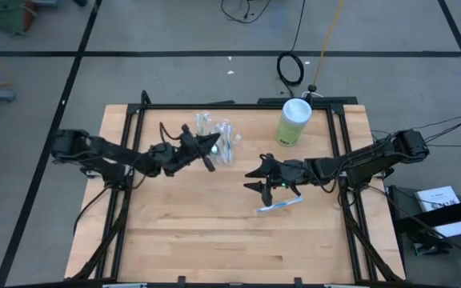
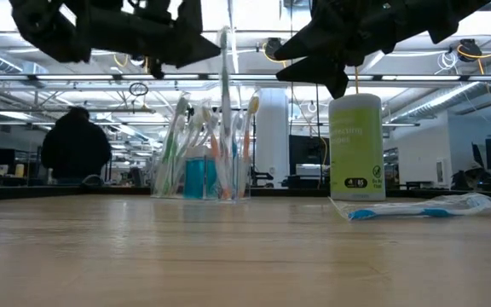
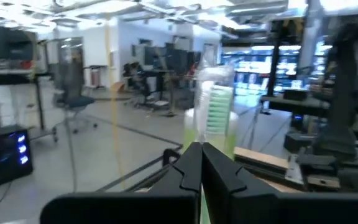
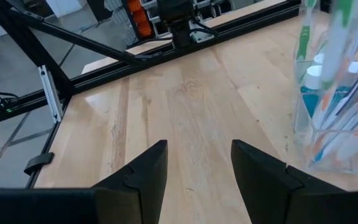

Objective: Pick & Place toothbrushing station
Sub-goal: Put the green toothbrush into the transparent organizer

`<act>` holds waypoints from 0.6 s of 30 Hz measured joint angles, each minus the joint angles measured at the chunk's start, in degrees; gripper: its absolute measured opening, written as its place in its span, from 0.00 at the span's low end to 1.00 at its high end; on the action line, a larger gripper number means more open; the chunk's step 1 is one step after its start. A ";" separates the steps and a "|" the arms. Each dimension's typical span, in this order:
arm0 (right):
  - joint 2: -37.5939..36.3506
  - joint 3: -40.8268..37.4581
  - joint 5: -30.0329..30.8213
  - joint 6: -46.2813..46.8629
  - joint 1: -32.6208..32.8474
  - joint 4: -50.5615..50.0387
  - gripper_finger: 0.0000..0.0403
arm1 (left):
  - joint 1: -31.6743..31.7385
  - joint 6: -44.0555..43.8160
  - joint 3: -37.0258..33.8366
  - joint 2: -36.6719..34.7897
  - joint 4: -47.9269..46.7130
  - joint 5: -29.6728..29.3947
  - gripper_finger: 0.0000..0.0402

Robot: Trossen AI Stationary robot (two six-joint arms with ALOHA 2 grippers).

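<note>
A clear container (image 1: 221, 138) stands on the table's far middle, full of upright pastel toothbrushes (image 2: 196, 141) and teal-blue tubes (image 2: 196, 177). My left gripper (image 1: 213, 149) hovers level just over it, shut on one toothbrush (image 2: 225, 85) with green bristles (image 3: 217, 109). My right gripper (image 1: 256, 178) hangs open above the table to the container's right, with nothing between its fingers (image 4: 197, 168). A toothbrush in a clear wrapper (image 1: 279, 206) lies flat on the table just on the near side of the right gripper. My left gripper pinches the toothbrush's handle (image 3: 201, 163) between its two shut fingers, below the bristle head. The fingers come level from the table's left and lie across the brush. The brush stands upright, head up, its lower part (image 2: 225, 162) reaching down among the brushes in the container.
A lime-green canister with a white lid (image 1: 294, 122) stands at the table's far right, beyond the right gripper. Black frame rails (image 1: 336, 144) run along the table's sides. Bare wood (image 1: 214, 232) covers the near half. A person (image 2: 76, 143) sits in the room behind.
</note>
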 joint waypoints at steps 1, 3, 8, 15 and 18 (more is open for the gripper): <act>0.00 0.01 -0.05 -0.06 0.02 -0.02 0.42 | 0.35 0.24 0.01 1.53 1.49 1.19 0.01; 0.00 0.01 -0.20 -0.09 0.11 -0.20 0.42 | 0.81 0.21 0.01 4.21 2.13 1.59 0.01; 0.00 -0.03 -0.21 -0.06 0.09 -0.24 0.42 | 1.92 0.20 0.01 9.87 2.89 -0.14 0.01; 0.00 -2.73 -0.22 0.17 0.09 0.49 0.42 | 1.11 1.45 0.01 15.48 1.44 3.71 0.01; 0.00 -3.38 -0.21 0.17 0.09 1.79 0.42 | 0.93 1.95 0.01 16.51 -0.28 3.15 0.03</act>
